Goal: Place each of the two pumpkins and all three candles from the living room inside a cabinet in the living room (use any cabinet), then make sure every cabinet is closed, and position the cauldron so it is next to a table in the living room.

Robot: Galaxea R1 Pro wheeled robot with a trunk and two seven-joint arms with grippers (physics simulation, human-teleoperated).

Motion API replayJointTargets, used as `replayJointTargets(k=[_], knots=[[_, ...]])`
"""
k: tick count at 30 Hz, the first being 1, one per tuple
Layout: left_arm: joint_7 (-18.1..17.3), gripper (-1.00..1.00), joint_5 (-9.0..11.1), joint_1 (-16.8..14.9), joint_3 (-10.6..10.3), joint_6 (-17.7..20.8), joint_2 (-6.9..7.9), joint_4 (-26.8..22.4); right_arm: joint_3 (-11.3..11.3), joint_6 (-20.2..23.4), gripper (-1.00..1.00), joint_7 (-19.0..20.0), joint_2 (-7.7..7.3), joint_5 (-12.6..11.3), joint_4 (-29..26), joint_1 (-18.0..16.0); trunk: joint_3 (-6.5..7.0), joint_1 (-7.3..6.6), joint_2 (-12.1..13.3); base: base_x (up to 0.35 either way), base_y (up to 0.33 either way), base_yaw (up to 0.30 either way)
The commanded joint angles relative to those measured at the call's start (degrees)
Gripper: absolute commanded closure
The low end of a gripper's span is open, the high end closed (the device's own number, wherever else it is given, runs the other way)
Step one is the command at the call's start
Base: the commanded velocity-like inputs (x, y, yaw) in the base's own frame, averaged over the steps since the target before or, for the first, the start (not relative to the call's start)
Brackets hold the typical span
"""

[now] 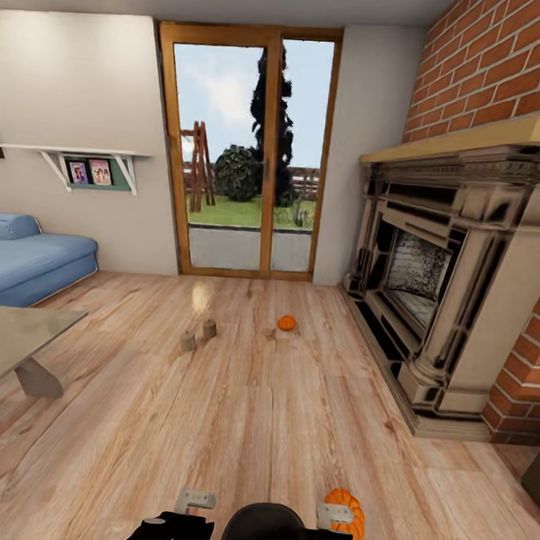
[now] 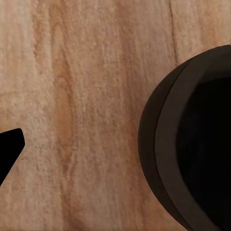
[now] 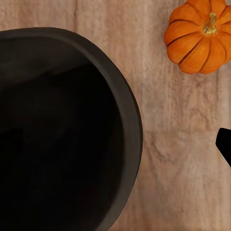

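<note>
The near pumpkin (image 1: 346, 511) sits on the floor (image 1: 277, 429) just beside my right fingers (image 1: 335, 512), so that arm is nearer. The cauldron (image 3: 62, 130) sits between both arms. I cannot tell whether either set of fingers is apart.

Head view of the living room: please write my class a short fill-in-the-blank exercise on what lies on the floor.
1. The far pumpkin lies on the wood ____.
2. The number of candles standing left of it is ____.
3. The near pumpkin lies beside the black ____, close to the robot.
4. The sofa by the left wall is ____ in colour.

Missing words: floor; two; cauldron; blue
</note>
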Motion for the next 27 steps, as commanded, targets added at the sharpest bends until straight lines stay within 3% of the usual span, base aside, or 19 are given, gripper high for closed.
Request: replayJointTargets(k=[1,14,20,27], knots=[[0.0,-1.0,0.0,0.0,-0.2,0.3,-0.02,0.0,0.2,0.3,-1.0,-0.3,0.0,-0.4,-0.1,0.0,-0.24,0.22,-0.4,0.0,0.0,0.0],[-0.4,-1.0,-0.3,0.0,-0.4,1.2,-0.41,0.3,0.2,0.2,-1.0,0.0,0.02,-0.4,-0.1,0.0,-2.58,3.07,-5.7,0.0,0.0,0.0],[-4.5,-1.0,-0.4,0.0,-0.5,1.6,-0.38,0.3,0.2,0.2,-1.0,0.0,0.01,-0.4,-0.1,0.0,-3.65,4.39,-8.1,0.0,0.0,0.0],[-6.1,-1.0,-0.4,0.0,-0.5,2.0,-0.42,0.3,0.2,0.3,-1.0,0.0,0.01,-0.4,-0.1,0.0,-4.91,5.93,-10.9,0.0,0.0,0.0]])
